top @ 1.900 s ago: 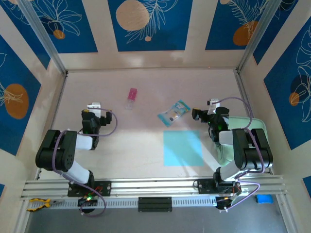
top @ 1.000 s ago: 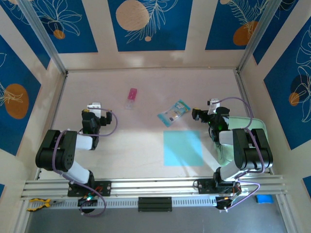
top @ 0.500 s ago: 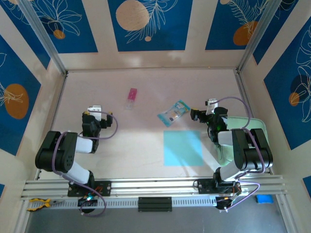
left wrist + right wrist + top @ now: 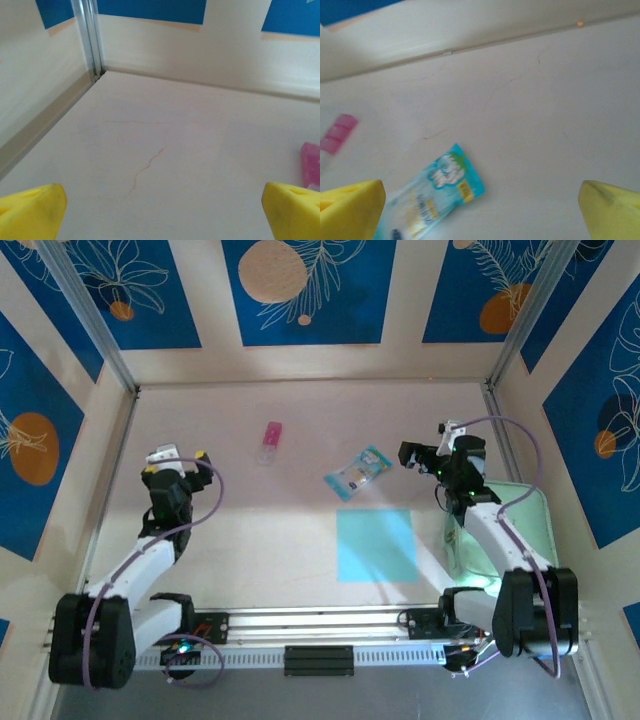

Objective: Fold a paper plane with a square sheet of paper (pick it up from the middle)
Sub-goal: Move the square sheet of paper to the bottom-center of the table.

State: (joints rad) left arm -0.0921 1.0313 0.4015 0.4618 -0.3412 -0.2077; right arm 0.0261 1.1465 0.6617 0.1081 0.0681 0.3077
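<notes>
The square sheet of paper point(image 4: 376, 544), plain light blue, lies flat on the table in the top view, near the front and between the two arms. My left gripper point(image 4: 178, 460) hangs at the left, well away from the sheet, its yellow fingertips point(image 4: 30, 212) wide apart over bare table, so it is open. My right gripper point(image 4: 425, 454) sits beyond the sheet's far right corner, also open, yellow fingertips point(image 4: 612, 207) spread with nothing between them. No folded plane is in sight.
A teal-and-clear printed packet point(image 4: 357, 472) point(image 4: 427, 197) lies just beyond the sheet, left of my right gripper. A small pink item point(image 4: 271, 437) point(image 4: 311, 162) rests farther back. A pale mint-green bin point(image 4: 520, 525) sits at the right wall. Walls enclose the table.
Both arms have risen and stretched out from their folded rest pose. The left gripper moved left and back, the right gripper moved slightly back. The sheet has not moved.
</notes>
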